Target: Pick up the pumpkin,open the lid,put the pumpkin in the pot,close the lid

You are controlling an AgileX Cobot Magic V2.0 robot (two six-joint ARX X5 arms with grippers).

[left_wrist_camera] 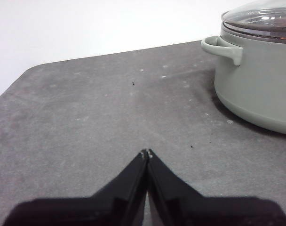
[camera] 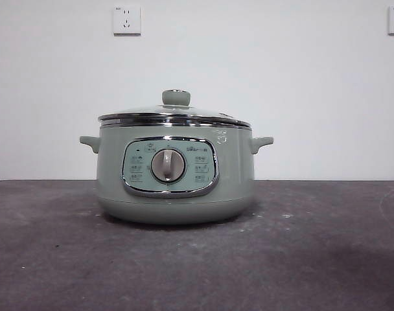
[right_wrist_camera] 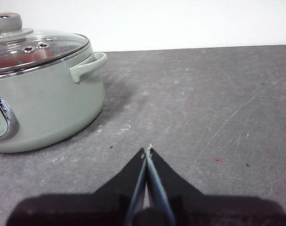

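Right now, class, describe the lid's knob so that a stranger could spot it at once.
Find the green pot on the dark table. A glass lid sits shut on it. The knob stands at the lid's centre, round and pale green, the pot's highest point, unlike the dial on the front.

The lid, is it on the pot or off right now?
On. The lid sits level on the pot, its chrome rim flush all around the top edge, and neither gripper touches it.

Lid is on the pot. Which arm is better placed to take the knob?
Right, narrowly: the right gripper sees the pot and the knob on the lid; the left gripper sees the pot and the lid's edge, but not the knob. Both have jaws shut, off the pot.
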